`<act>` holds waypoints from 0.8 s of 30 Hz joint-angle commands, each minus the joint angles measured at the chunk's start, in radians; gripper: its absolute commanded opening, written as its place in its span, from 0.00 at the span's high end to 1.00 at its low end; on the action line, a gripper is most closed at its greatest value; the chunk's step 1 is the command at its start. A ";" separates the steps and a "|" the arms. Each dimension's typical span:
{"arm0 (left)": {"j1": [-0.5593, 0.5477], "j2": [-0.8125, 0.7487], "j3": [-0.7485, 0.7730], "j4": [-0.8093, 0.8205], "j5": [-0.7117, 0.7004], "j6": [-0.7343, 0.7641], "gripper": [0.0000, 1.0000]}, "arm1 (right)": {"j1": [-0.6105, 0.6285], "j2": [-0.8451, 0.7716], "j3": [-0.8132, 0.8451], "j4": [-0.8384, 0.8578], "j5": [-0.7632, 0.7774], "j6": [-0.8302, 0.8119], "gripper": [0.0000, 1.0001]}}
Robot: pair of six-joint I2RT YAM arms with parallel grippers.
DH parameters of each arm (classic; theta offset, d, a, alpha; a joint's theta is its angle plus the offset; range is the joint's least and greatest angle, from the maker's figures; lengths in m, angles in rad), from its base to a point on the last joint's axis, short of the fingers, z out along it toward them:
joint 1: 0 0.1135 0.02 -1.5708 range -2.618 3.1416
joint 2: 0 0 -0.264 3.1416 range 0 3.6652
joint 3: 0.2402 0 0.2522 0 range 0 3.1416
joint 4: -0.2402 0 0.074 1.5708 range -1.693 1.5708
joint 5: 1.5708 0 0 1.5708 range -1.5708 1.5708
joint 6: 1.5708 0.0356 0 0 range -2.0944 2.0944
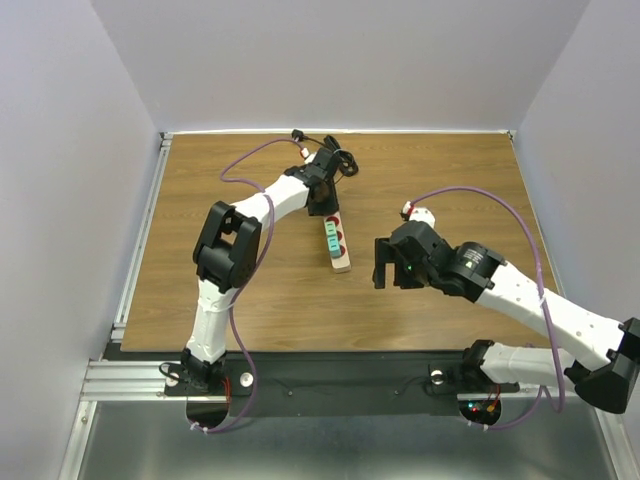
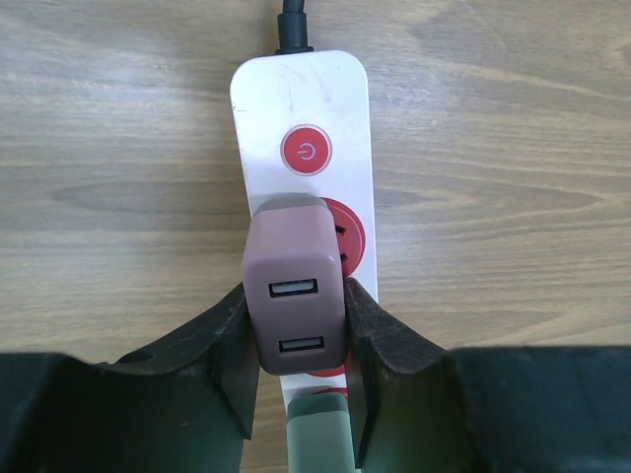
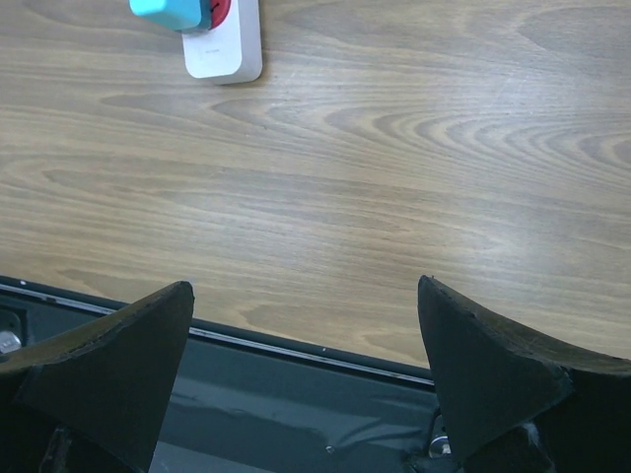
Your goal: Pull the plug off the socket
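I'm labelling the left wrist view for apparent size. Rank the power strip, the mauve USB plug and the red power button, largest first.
1. power strip, though partly hidden.
2. mauve USB plug, enlarged by standing nearer the camera.
3. red power button, clearly smallest.

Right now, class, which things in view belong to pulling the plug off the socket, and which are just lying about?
Job in hand: socket; mauve USB plug; left end effector, clamped on that plug.
Lying about: green plug; teal plug; right end effector, open above the wood.
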 commanded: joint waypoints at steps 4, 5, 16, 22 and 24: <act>-0.034 -0.104 -0.072 0.000 0.067 -0.080 0.77 | 0.007 0.046 0.017 0.076 -0.034 -0.076 0.00; -0.037 -0.118 -0.083 0.021 0.087 -0.096 0.67 | 0.007 0.068 0.017 0.094 -0.040 -0.099 0.00; -0.053 -0.145 -0.070 0.037 0.191 -0.137 0.34 | 0.007 0.246 0.094 0.180 -0.035 -0.231 0.00; -0.063 -0.138 -0.043 0.004 0.205 -0.125 0.33 | 0.005 0.245 0.089 0.189 -0.031 -0.220 0.00; -0.076 -0.150 -0.059 -0.003 0.196 -0.123 0.34 | 0.004 0.222 0.080 0.193 -0.021 -0.208 0.00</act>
